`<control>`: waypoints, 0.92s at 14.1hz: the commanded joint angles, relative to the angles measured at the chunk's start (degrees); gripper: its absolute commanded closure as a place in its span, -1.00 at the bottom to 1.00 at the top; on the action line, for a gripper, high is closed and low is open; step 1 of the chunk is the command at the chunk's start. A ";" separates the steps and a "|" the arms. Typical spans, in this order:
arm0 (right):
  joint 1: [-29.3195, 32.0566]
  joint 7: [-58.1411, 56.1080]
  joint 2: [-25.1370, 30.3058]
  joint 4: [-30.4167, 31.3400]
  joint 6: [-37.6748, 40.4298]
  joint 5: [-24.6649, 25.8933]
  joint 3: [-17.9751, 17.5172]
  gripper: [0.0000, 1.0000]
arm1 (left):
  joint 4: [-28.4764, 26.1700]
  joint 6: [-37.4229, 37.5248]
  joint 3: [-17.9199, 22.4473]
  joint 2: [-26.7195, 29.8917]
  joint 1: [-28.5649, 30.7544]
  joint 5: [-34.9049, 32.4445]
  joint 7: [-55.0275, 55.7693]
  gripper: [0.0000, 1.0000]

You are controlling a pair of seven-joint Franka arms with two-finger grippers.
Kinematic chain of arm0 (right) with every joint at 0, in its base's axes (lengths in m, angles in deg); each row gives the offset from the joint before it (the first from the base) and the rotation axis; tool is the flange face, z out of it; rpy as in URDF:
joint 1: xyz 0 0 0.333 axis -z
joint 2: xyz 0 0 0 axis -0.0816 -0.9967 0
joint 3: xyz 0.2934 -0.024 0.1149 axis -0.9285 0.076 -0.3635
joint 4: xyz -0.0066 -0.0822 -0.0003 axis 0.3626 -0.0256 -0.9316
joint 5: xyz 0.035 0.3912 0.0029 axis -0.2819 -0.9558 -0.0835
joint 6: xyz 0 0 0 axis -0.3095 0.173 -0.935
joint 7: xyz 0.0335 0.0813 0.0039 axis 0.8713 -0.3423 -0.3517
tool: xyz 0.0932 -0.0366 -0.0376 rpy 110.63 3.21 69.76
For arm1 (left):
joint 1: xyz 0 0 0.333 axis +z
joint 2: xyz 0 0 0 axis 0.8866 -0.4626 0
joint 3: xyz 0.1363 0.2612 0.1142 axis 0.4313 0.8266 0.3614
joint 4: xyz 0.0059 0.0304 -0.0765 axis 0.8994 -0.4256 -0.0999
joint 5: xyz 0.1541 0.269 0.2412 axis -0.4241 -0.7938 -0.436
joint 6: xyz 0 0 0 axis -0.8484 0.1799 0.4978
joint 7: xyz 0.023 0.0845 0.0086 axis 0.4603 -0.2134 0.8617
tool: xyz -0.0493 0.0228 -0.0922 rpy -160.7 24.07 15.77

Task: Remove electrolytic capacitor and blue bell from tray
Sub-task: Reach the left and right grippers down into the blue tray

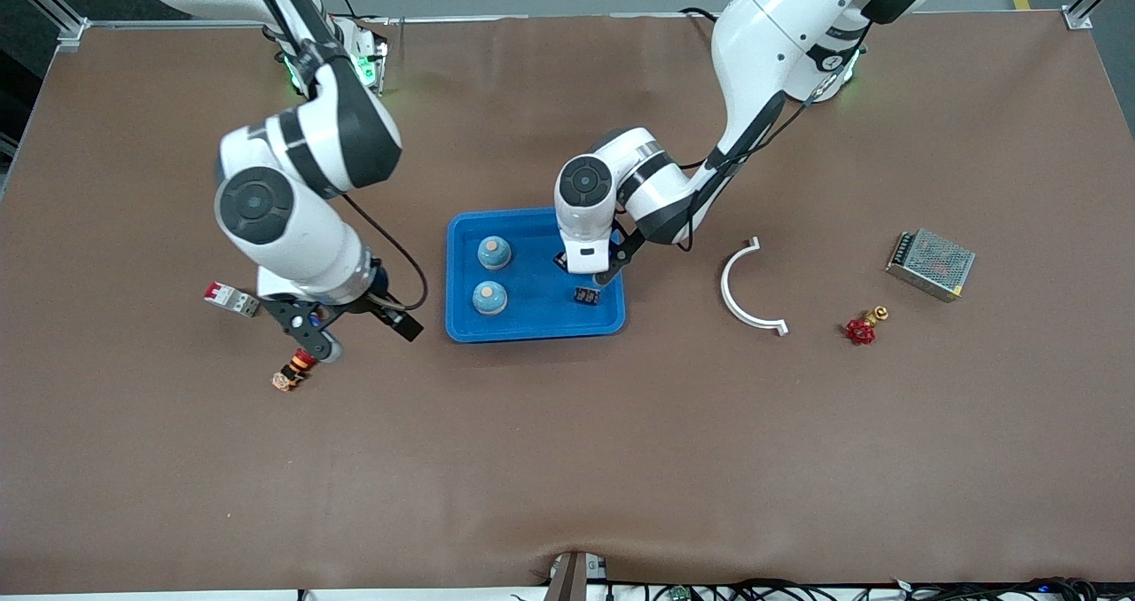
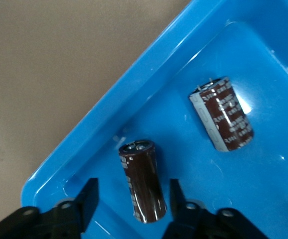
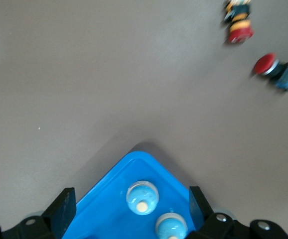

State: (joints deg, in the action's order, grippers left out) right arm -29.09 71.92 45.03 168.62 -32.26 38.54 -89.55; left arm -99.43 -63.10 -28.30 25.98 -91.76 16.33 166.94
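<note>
The brown table (image 1: pixel 567 459) carries a glossy blue plastic tray (image 1: pixel 523 331) with raised rim. In it sit two round blue bells (image 1: pixel 494 252), domed with pale tops, toward the right arm's end, and two dark cylindrical capacitors (image 2: pixel 143 180) lying on their sides toward the left arm's end. The left gripper (image 2: pixel 132 205) is down in the tray, fingers apart on either side of one capacitor, not touching it. The right gripper (image 3: pixel 132 205) hangs spread over the table beside the tray, holding nothing.
</note>
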 commanded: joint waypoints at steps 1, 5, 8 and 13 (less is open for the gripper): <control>-2.57 2.98 -2.44 1.16 -2.41 -0.51 0.58 -1.00 | 0.97 -2.31 0.53 -1.46 -0.57 -1.33 1.36 -0.18; -3.36 3.16 -4.21 1.77 -2.58 -0.85 0.49 -1.00 | 0.79 -1.27 0.62 -1.56 -0.92 -2.03 0.92 1.00; -3.72 4.20 -4.21 4.93 -6.52 -1.12 0.49 -1.00 | 1.40 8.11 0.27 3.70 0.22 -6.08 0.31 1.00; -5.82 7.29 -5.52 8.54 -13.74 -1.12 0.49 -1.00 | 0.97 18.14 -0.09 14.16 6.71 -5.55 -12.14 1.00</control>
State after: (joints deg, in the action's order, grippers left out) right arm -33.51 77.77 39.73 175.89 -44.08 38.28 -89.55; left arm -96.21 -48.73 -28.16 35.00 -88.50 10.87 160.05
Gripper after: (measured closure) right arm 0.000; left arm 0.700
